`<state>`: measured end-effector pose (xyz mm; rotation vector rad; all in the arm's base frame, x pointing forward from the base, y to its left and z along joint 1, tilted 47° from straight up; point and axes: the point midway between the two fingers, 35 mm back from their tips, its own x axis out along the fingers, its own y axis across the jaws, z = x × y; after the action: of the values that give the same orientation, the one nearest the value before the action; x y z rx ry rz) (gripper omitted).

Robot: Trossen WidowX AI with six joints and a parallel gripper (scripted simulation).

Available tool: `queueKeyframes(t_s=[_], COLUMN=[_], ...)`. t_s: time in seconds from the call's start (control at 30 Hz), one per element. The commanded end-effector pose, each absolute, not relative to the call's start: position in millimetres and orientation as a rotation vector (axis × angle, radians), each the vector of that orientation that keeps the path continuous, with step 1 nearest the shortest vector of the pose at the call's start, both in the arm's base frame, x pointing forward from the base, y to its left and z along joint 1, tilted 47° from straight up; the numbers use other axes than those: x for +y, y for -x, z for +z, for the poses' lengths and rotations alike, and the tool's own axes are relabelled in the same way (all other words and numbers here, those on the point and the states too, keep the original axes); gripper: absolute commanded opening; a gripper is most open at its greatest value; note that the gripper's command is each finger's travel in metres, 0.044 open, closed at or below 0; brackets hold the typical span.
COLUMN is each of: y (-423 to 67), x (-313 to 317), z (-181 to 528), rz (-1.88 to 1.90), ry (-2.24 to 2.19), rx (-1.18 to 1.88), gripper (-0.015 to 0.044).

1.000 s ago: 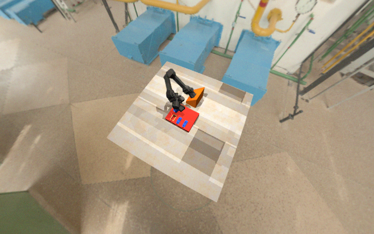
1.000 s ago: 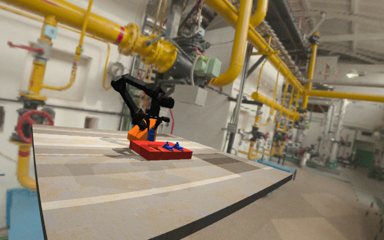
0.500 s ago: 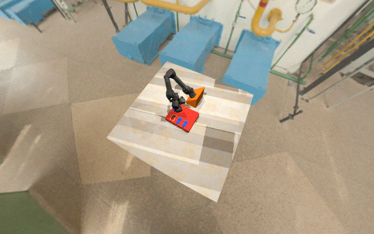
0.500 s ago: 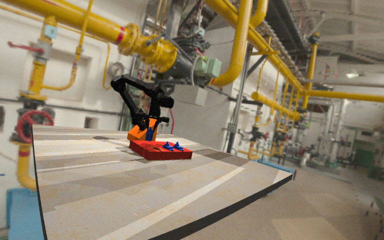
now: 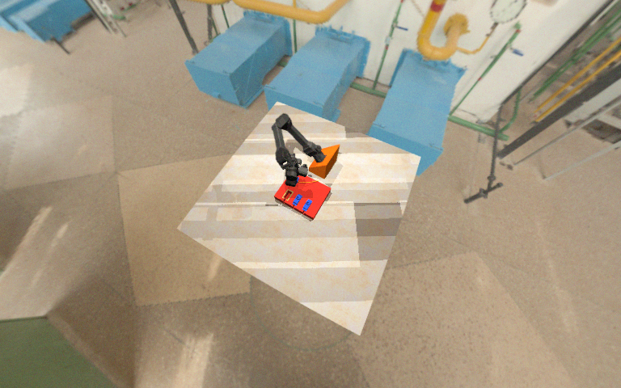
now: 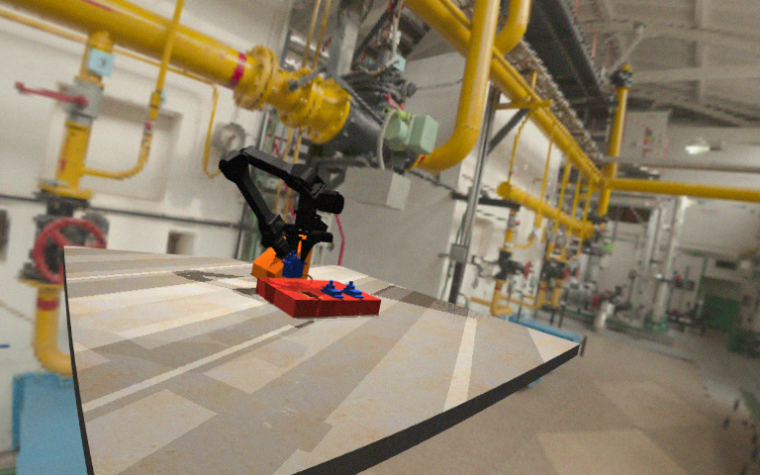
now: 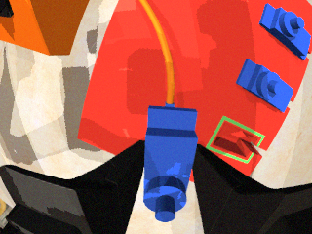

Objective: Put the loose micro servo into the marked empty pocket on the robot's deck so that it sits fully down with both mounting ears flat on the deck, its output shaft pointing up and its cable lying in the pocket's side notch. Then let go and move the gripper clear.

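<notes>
Above the red deck (image 7: pixel 195 39) on the counter (image 6: pixel 224 363), the end effector (image 7: pixel 168 175) grips the blue micro servo (image 7: pixel 171 150), cable (image 7: pixel 159 33) trailing. Judged best: align over the green-marked pocket (image 7: pixel 236 139), turn the shaft upward, descend slowly. That pocket is empty; two neighbouring servos (image 7: pixel 265 84) sit seated.
</notes>
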<state>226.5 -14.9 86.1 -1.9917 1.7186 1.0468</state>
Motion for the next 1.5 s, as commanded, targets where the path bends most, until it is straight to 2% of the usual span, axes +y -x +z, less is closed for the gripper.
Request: queueKeyframes(t_s=[0.0,0.7,1.47], y=[-226.6,-226.6,-226.6], x=[-15.7,-15.7,-15.7], z=[87.1,87.1,87.1], rz=[0.892,0.190,-0.461], ry=[1.910,1.414,0.817], rx=[1.743,1.738,1.546], gripper=[0.0000,0.0000,0.0000])
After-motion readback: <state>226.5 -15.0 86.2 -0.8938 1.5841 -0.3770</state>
